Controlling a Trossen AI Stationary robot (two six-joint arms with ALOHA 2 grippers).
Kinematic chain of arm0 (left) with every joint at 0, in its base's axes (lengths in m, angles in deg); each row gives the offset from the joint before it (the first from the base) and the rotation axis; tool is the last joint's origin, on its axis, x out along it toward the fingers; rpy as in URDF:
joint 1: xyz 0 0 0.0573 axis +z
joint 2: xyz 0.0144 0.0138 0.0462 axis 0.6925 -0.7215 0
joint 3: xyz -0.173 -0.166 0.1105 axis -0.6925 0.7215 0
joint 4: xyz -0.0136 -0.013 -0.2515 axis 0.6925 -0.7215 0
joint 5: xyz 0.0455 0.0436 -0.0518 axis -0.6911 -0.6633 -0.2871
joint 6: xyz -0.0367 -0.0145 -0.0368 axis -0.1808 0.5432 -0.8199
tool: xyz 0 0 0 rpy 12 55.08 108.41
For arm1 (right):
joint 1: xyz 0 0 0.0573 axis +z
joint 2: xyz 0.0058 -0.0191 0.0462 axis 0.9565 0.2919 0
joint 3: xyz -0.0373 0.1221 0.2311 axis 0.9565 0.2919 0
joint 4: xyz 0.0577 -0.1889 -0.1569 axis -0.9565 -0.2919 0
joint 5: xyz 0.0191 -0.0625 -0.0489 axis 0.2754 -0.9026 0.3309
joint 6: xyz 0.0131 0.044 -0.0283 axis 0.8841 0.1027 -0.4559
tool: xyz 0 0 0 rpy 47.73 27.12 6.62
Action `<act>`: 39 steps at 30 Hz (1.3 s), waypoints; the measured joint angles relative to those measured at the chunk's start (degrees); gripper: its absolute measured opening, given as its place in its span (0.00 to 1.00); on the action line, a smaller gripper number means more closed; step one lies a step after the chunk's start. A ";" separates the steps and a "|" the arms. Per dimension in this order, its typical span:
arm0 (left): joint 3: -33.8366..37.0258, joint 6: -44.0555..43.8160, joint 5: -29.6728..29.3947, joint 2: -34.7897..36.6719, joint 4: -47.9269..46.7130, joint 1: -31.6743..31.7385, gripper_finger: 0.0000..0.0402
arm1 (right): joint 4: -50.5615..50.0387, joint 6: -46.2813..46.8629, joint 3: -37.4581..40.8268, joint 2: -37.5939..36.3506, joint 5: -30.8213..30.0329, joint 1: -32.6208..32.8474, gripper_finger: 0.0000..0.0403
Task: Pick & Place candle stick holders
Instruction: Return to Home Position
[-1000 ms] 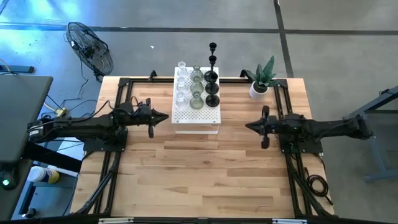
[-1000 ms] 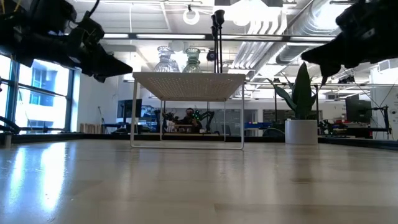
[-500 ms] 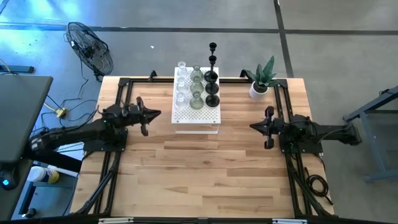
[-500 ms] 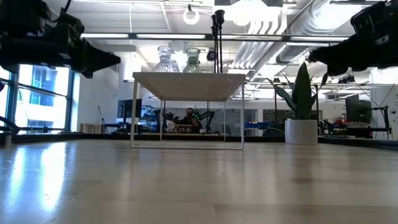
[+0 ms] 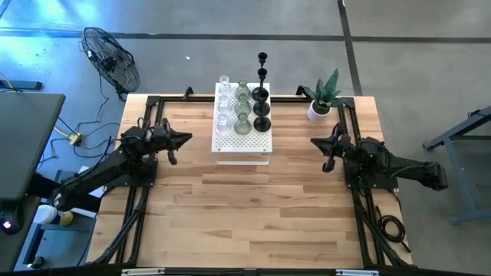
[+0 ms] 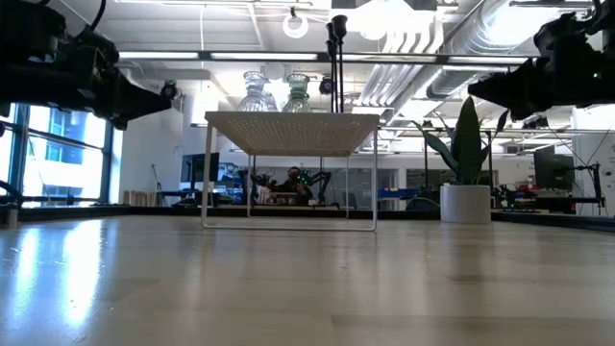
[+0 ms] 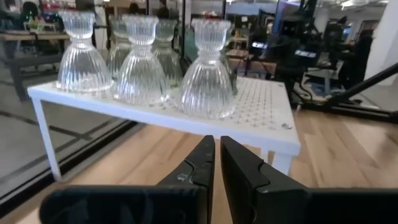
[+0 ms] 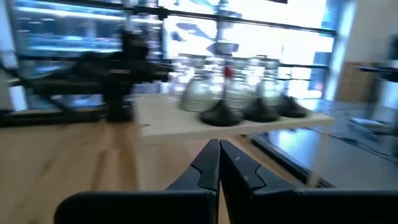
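Observation:
The candle stick holders stand on a white perforated box (image 5: pixel 253 142) at the table's far middle: clear glass ones (image 5: pixel 223 100) on its left, greenish glass ones (image 5: pixel 242 123) in the middle, black ones (image 5: pixel 262 123) with thin stems on its right. The glass ones show close in the left wrist view (image 7: pixel 207 92); the black bases show in the right wrist view (image 8: pixel 221 114). My left gripper (image 5: pixel 188 139) hovers shut left of the box. My right gripper (image 5: pixel 314 142) hovers shut right of it. Both are empty.
A green spiky plant in a white pot (image 5: pixel 321 107) stands at the far right, behind my right gripper. Black frame rails (image 5: pixel 138 199) run along both table sides. Bare wooden table (image 5: pixel 245 215) lies in front of the box.
Both arms have drawn back from the box: my left gripper toward the table's left edge and slightly far, my right gripper toward the right edge. Both stay shut and empty. The holders have not moved.

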 joint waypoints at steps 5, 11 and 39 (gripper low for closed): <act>0.04 -1.93 1.51 1.81 0.09 0.23 0.06 | -0.96 3.40 0.00 0.02 -9.75 -1.26 0.00; 0.04 -2.83 2.70 1.22 0.17 0.23 0.06 | -0.42 9.77 0.02 0.81 -13.25 -1.26 0.00; 0.04 -2.85 2.02 1.13 0.20 0.23 0.06 | -0.44 8.38 0.04 0.85 -13.32 -1.26 0.00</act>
